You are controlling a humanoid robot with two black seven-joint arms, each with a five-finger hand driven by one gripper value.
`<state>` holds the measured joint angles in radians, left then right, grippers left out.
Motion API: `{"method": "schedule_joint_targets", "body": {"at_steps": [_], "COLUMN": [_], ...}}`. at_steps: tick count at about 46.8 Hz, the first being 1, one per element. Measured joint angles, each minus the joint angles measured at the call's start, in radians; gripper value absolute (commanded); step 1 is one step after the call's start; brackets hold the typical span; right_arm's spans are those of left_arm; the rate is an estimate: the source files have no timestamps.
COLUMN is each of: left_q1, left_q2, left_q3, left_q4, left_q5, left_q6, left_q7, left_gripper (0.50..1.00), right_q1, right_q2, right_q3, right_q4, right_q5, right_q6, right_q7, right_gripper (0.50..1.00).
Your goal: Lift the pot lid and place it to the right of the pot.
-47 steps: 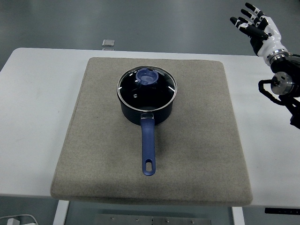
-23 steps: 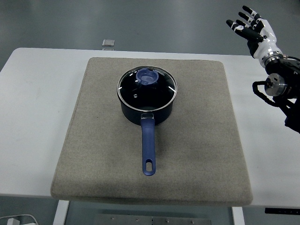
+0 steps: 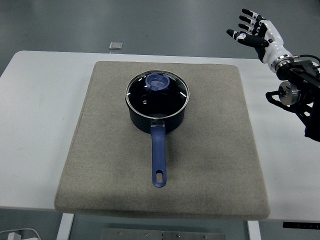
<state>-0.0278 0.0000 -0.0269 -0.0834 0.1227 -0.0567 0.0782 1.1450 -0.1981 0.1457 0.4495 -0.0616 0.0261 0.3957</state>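
Note:
A dark blue pot (image 3: 156, 117) stands on the grey mat (image 3: 210, 150), its long blue handle (image 3: 158, 160) pointing toward the near edge. A glass lid (image 3: 157, 93) with a blue knob (image 3: 158, 81) rests on the pot. My right hand (image 3: 254, 34) hangs high at the upper right, beyond the mat's far right corner, fingers spread and holding nothing. It is well apart from the lid. The left arm does not show.
The white table (image 3: 35, 115) carries the mat. A small grey square object (image 3: 116, 46) lies past the table's far edge. My right forearm (image 3: 300, 87) with its black cabling fills the right edge.
My right hand has swung left, toward the mat's far right corner. Pot and lid have not moved.

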Motion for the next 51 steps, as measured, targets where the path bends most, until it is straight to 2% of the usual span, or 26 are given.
{"method": "schedule_joint_targets", "body": {"at_steps": [9, 16, 22, 32, 39, 48, 51], "left_q1": [0.000, 0.000, 0.000, 0.000, 0.000, 0.000, 0.000], "left_q2": [0.000, 0.000, 0.000, 0.000, 0.000, 0.000, 0.000], "left_q3": [0.000, 0.000, 0.000, 0.000, 0.000, 0.000, 0.000], "left_q4": [0.000, 0.000, 0.000, 0.001, 0.000, 0.000, 0.000], "left_q5": [0.000, 0.000, 0.000, 0.000, 0.000, 0.000, 0.000], "left_q6": [0.000, 0.000, 0.000, 0.000, 0.000, 0.000, 0.000], "left_q7": [0.000, 0.000, 0.000, 0.000, 0.000, 0.000, 0.000], "left_gripper": [1.000, 1.000, 1.000, 1.000, 1.000, 1.000, 1.000], "right_q1": [0.022, 0.038, 0.055, 0.120, 0.156, 0.204, 0.222], "right_q2": [-0.010, -0.013, -0.020, -0.032, -0.031, -0.026, -0.025], "right_q3": [-0.001, -0.002, -0.003, -0.003, -0.003, -0.003, -0.003], "right_q4": [0.000, 0.000, 0.001, 0.002, 0.009, 0.083, 0.108], "right_q5": [-0.088, -0.244, -0.356, -0.433, -0.535, -0.677, -0.721], "right_q6": [0.062, 0.131, 0.167, 0.242, 0.287, 0.315, 0.325], "right_q7": [0.000, 0.002, 0.002, 0.010, 0.090, 0.183, 0.198], "right_gripper": [0.903, 0.903, 0.903, 0.903, 0.903, 0.903, 0.903]}}
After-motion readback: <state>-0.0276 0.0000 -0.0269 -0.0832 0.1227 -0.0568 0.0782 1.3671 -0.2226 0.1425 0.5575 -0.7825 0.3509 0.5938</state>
